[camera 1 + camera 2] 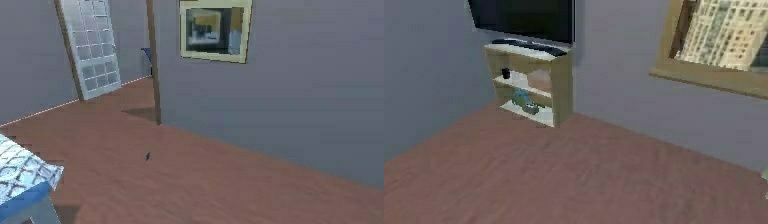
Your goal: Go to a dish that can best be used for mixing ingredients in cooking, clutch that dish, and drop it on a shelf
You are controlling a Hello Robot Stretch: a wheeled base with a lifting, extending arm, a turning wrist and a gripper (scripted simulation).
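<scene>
One bluish blob (521, 100) on shelf (564, 90), maybe the bowl: likely rigid, light, breakable; take by rim. State of gripper fingers: cannot tell.

Forward view: the top edge cuts the framed picture (215, 30) and the paned door (92, 45); a floor speck (148, 157) is too small to name. Arm side view, upper left: the dark screen (522, 18) is cropped; blobs on the shelf unit (563, 88) cannot be named.

Grey walls (300, 110), reddish wood floor (210, 165), white paned door (92, 45), window (724, 35)
</scene>
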